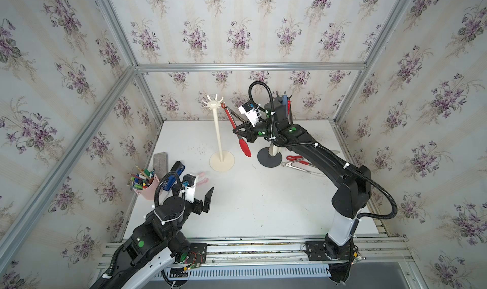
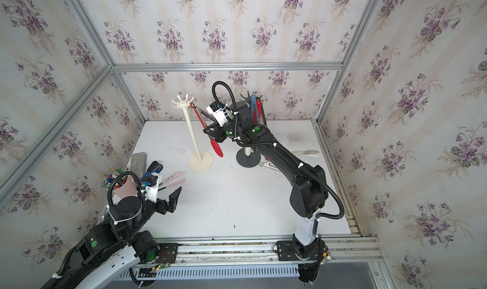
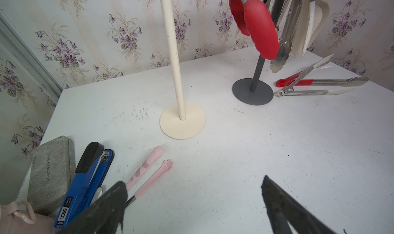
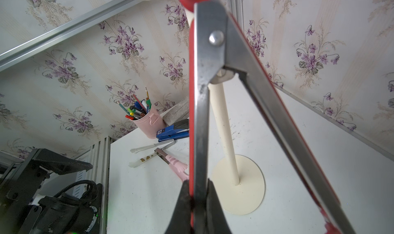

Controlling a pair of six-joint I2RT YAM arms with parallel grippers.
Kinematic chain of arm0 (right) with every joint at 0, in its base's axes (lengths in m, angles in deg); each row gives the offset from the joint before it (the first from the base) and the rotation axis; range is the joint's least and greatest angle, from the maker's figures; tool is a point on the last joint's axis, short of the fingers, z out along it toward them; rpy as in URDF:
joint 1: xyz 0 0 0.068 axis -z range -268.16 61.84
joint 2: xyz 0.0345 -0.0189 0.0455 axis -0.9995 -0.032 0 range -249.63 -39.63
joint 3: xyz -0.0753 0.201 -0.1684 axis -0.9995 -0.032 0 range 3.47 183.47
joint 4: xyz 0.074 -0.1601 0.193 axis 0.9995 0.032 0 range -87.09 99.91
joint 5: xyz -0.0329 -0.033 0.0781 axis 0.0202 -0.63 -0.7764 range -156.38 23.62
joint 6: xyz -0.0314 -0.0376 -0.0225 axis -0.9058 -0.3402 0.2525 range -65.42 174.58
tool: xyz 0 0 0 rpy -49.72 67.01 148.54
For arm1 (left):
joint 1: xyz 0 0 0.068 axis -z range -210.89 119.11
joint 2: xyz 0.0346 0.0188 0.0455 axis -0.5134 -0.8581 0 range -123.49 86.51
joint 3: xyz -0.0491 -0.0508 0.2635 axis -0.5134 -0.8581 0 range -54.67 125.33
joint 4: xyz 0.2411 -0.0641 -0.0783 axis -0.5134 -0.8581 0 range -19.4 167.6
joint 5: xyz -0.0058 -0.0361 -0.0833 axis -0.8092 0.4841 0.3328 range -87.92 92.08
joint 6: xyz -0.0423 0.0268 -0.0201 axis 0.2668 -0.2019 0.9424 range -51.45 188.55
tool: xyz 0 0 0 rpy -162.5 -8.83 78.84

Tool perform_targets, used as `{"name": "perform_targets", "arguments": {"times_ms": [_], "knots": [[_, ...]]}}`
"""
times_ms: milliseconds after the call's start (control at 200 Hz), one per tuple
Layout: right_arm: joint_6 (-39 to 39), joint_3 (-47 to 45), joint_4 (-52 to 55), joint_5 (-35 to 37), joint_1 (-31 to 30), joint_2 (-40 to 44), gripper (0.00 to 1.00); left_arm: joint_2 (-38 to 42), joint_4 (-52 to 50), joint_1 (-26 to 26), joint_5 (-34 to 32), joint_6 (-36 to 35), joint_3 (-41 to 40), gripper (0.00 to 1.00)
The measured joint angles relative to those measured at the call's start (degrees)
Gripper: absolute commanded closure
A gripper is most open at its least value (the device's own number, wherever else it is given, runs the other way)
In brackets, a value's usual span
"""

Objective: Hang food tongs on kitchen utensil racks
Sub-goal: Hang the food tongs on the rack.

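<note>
The cream-white rack stands mid-table, and the dark grey rack stands to its right, partly behind my right arm. My right gripper is shut on one steel arm of the red-tipped tongs, held up in the air beside the cream pole. Their red end ring is against a hook of the cream crown. Blue and red tongs hang on the dark rack. My left gripper is open and empty above the table, near the pink tongs.
Red-handled tongs and steel tongs lie right of the dark base. A pink cup of pens, a blue stapler and a grey case crowd the near-left corner. Wallpapered walls close three sides.
</note>
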Motion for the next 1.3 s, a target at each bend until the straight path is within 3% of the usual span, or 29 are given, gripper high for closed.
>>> {"name": "perform_targets", "arguments": {"times_ms": [280, 615, 1299], "knots": [[0.02, -0.07, -0.17, 0.02, 0.00, 0.00, 0.86, -0.37, 0.00, 0.02, 0.00, 0.00, 0.00, 0.01], [0.33, -0.11, -2.05, 0.37, -0.07, 0.33, 0.61, -3.41, -0.13, 0.02, -0.13, 1.66, 1.20, 0.01], [-0.04, -5.27, -9.31, 1.38, -0.52, 6.19, 0.46, -10.86, -4.28, -0.26, -3.13, 9.57, 3.69, 0.01]]}}
